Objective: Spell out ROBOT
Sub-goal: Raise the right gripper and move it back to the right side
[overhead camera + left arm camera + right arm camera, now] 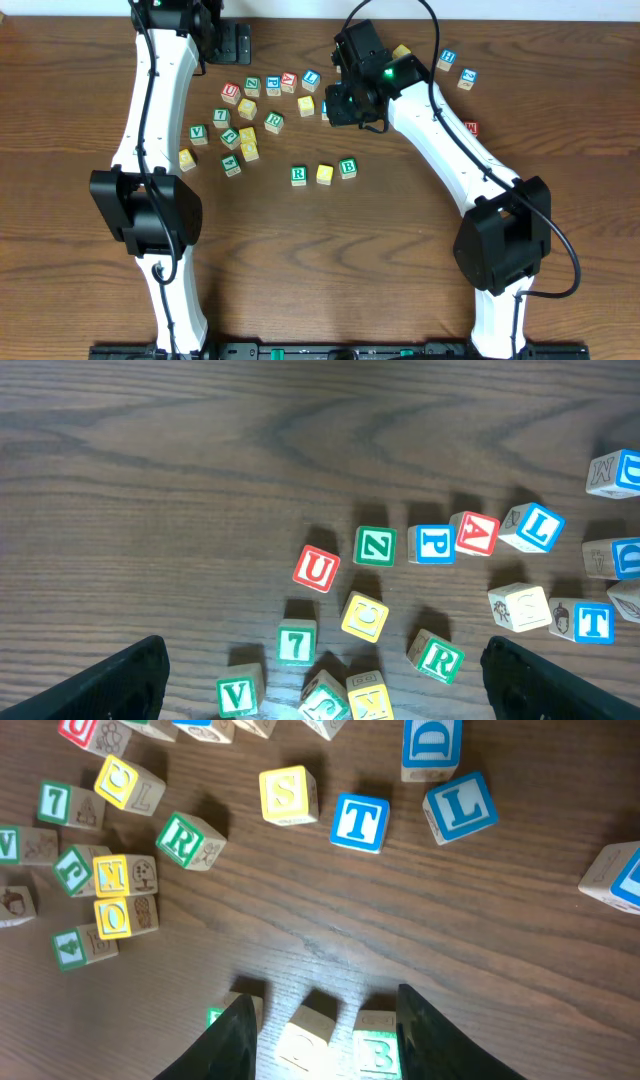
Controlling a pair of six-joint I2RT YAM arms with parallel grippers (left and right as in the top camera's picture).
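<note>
Three cubes stand in a row at mid-table: green R [298,176], a yellow-faced cube [325,174] and green B [347,168]. In the right wrist view the yellow cube [305,1042] and B [378,1050] show low between my right fingers, and the R is mostly hidden behind the left finger. My right gripper [324,995] [345,105] hovers open behind the row, holding nothing. The blue T [360,821] [594,622] lies beyond it. A yellow O cube [112,916] sits in the left pile. My left gripper [340,695] [228,42] is wide open behind that pile.
Loose cubes are scattered at the back left: red U [316,569], green Z [375,546], blue P [434,544], red A [476,535], blue L [538,528], a spare green R [438,657]. More blue cubes [447,59] lie at the back right.
</note>
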